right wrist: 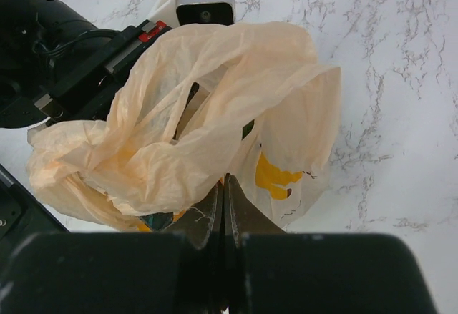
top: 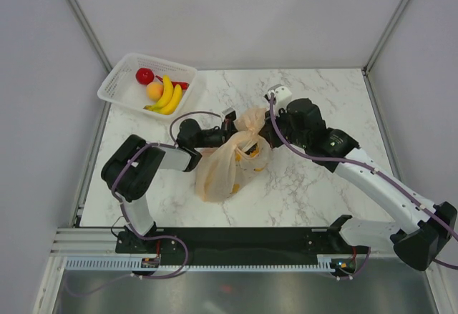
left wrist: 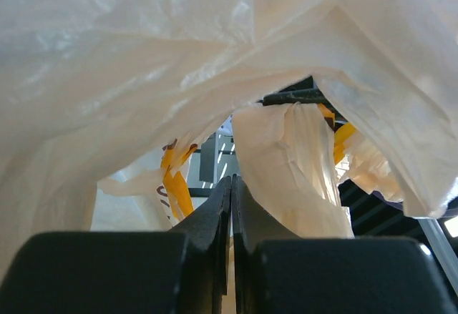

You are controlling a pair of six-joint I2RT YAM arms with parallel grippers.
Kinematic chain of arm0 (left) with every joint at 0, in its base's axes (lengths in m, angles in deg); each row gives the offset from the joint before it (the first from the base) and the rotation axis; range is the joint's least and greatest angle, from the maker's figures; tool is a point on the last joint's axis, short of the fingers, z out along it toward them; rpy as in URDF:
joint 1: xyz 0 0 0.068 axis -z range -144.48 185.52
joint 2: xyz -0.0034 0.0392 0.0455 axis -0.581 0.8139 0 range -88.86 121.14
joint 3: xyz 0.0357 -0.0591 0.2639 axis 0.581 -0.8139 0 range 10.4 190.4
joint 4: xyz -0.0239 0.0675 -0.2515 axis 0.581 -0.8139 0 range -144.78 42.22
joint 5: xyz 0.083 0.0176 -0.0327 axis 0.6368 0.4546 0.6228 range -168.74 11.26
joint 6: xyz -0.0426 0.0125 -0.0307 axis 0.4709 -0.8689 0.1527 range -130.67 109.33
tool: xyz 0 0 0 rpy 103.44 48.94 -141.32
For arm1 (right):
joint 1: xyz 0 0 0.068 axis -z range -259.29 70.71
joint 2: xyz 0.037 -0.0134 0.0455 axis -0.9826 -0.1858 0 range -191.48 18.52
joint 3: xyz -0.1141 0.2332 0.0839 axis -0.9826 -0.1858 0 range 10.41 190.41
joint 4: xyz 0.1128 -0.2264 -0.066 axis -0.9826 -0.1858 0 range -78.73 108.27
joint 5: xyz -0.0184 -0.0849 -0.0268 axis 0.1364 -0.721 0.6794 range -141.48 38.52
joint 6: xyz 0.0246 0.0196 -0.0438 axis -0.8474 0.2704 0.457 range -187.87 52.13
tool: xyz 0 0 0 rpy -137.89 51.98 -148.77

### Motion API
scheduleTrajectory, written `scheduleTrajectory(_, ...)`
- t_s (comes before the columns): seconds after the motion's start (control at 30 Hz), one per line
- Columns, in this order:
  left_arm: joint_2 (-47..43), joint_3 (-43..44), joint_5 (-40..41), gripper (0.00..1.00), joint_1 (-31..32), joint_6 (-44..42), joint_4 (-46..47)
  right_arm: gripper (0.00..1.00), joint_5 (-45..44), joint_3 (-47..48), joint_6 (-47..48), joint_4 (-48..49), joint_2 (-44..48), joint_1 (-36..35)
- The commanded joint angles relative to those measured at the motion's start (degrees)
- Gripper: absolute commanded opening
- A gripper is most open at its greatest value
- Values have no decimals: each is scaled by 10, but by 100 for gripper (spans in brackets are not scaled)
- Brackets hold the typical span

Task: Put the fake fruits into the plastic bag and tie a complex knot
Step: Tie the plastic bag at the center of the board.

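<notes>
Both arms meet at the plastic bag (top: 232, 160), which is held up by its top between the 2 end effectors.

Left end effector (left wrist: 230, 185): fingers pressed together w/ no real gap. Bag film arches over & ahead of it, and a folded strip (left wrist: 290, 171) hangs just right of the tips. Can't tell if any film is nipped between them.

Right end effector (right wrist: 223, 189): also closed tight. The bag's crumpled edge runs straight into its tips, so it looks to be pinching thin film. That is prob. why the bag's top stands up instead of collapsing. The handle loops (right wrist: 147, 106) sit just ahead of this end effector, where a tie would be made. No knot visible; the loops look loose.

Fake fruits (top: 164, 98): bananas (top: 169, 94), a red apple (top: 145, 76), a peach (top: 154, 90) & a red chili (top: 183, 85) sit in the white basket (top: 118, 85), well apart from both end effectors, beyond & left of the left one. Something dark shows thru the film near the right tips; can't ID it.

Judgement: filling looks unfinished, so tying now seems premature. Thin film could tear or slip under a hard pinch.
</notes>
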Motion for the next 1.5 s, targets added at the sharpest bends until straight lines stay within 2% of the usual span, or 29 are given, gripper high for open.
scheduleTrajectory(0.0, -21, 17, -17, 8, 17, -9, 179, 0, -6, -7, -11, 24, 13, 12)
scheduleTrajectory(0.87, 73, 91, 9, 9, 82, 2, 197, 1, -25, -108, -44, 40, 75, 37)
scheduleTrajectory(1.23, 83, 99, 18, 9, 84, 1, 197, 0, 43, -139, -60, 38, 90, 37)
scheduleTrajectory(1.4, 95, 106, 22, 9, 83, 2, 197, 0, 31, -143, -61, 27, 110, 37)
scheduleTrajectory(1.47, 97, 108, 25, 9, 83, 2, 197, 4, 29, -141, -62, 17, 115, 37)
